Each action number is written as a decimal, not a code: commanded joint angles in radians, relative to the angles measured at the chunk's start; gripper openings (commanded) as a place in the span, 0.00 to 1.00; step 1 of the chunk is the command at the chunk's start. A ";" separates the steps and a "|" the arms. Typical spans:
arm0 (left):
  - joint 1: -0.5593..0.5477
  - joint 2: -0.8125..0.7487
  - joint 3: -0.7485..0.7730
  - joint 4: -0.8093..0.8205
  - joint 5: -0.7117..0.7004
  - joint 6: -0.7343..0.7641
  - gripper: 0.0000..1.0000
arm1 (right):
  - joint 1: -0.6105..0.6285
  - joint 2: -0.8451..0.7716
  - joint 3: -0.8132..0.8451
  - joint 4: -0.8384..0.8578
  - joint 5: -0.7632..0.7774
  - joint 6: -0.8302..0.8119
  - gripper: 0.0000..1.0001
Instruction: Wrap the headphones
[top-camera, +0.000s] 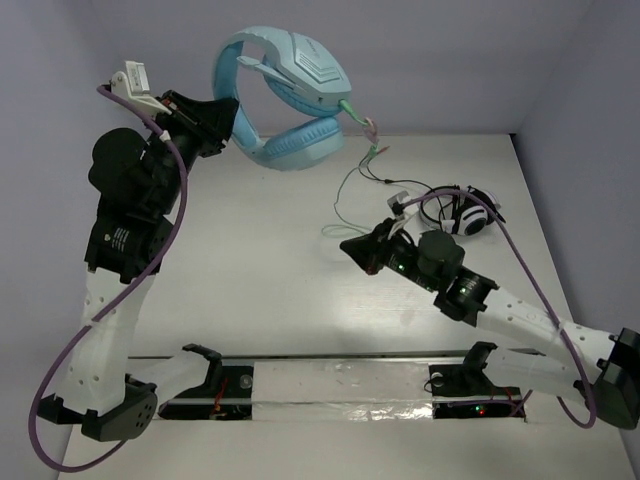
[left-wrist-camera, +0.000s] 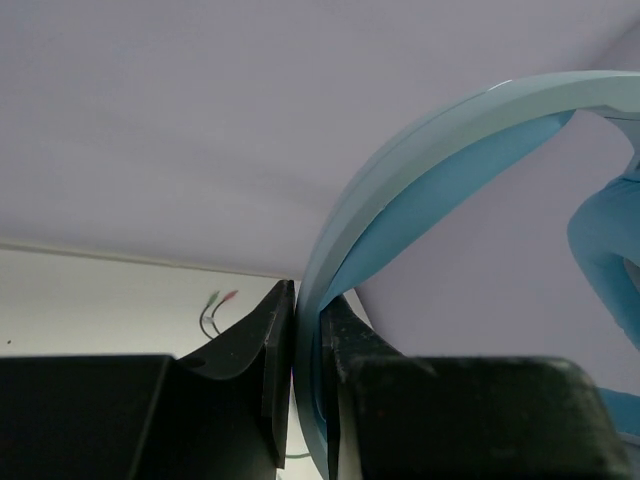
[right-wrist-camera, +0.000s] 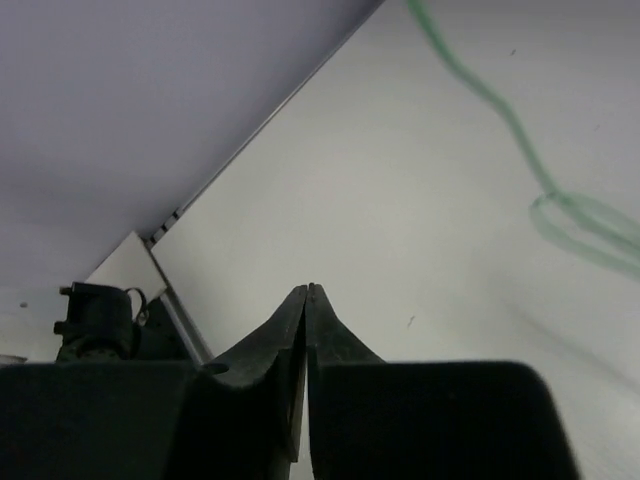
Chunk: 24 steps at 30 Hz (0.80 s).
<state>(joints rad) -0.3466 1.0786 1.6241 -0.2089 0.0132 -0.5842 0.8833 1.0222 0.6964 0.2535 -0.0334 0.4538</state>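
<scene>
Light-blue over-ear headphones (top-camera: 290, 95) aloft over the table's (top-camera: 270, 290) far left, thin green cable (top-camera: 340, 195) down onto it.

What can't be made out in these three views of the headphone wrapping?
- Left wrist: the headphones show mostly headband, pinched in the left tool; the earcups are cut by the right edge.
- Right wrist: the green cable leaves the top and right edges; its ends are unseen.
- Top: that cable, beside the right tool, is too thin to trace.

We're looking at a robotics lab bench: plain white tabletop (top-camera: 270, 300), bare pale-lilac walls (top-camera: 450, 60) boxing it in, white-and-black left robot arm (top-camera: 120, 230) and right robot arm (top-camera: 520, 310) bolted at its near edge, purple cable (top-camera: 180, 190) looping.
</scene>
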 joint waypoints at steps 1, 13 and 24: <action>-0.002 0.009 0.084 0.014 0.044 -0.019 0.00 | -0.021 -0.057 0.018 -0.017 0.082 -0.085 0.10; -0.002 0.084 0.327 -0.061 0.136 -0.039 0.00 | -0.064 0.056 0.026 0.001 0.029 -0.158 0.63; -0.002 0.107 0.399 -0.106 0.148 -0.026 0.00 | -0.197 0.180 -0.046 0.122 -0.092 -0.135 0.61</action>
<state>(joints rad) -0.3466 1.1954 1.9812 -0.3813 0.1577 -0.5800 0.7158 1.1961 0.6777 0.2787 -0.0692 0.3218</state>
